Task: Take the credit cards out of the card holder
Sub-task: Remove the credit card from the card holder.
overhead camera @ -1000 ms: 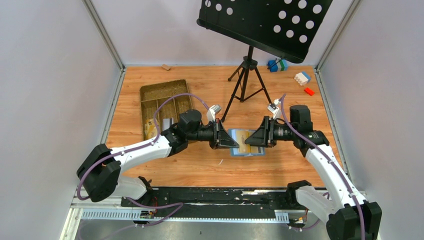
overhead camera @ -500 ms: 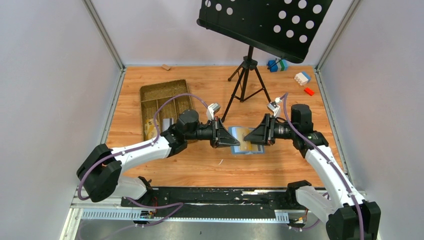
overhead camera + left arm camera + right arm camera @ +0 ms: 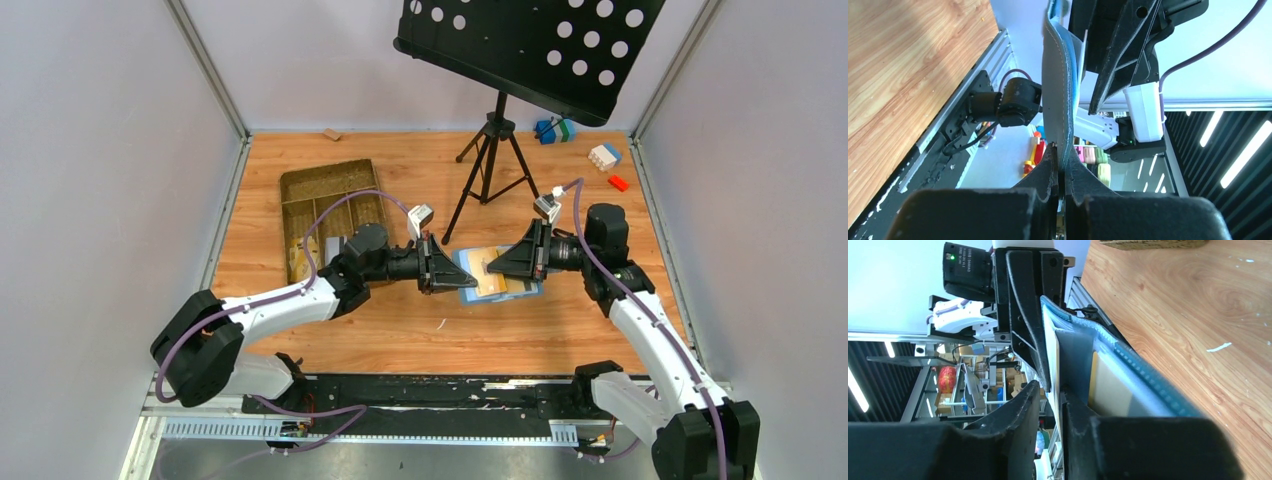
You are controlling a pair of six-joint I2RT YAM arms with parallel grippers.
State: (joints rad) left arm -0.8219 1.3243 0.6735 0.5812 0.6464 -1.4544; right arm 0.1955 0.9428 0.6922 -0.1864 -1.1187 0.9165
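Observation:
The blue card holder [image 3: 513, 287] hangs open between my two grippers, well above the wooden table [image 3: 400, 320]. My left gripper [image 3: 466, 283] is shut on its left edge; in the left wrist view the grey-blue flap [image 3: 1057, 95] rises straight out of the pinched jaws of my left gripper [image 3: 1061, 161]. My right gripper [image 3: 493, 267] reaches into the tan inside from the right. In the right wrist view, my right gripper [image 3: 1050, 388] straddles a thin pale edge [image 3: 1052, 347] lying against one finger, with a gap to the other. Whether that edge is one of the credit cards I cannot tell.
A brown compartmented tray [image 3: 330, 203] lies at the back left. A black tripod [image 3: 489, 165] stands just behind the grippers, carrying a perforated music desk [image 3: 530, 50] overhead. Toy blocks [image 3: 604, 155] lie in the back right corner. Grey walls close off three sides.
The card holder has risen slightly, shifted away from the arm bases and spread wider. The left gripper kept its hold, while the right gripper's jaws came closer together.

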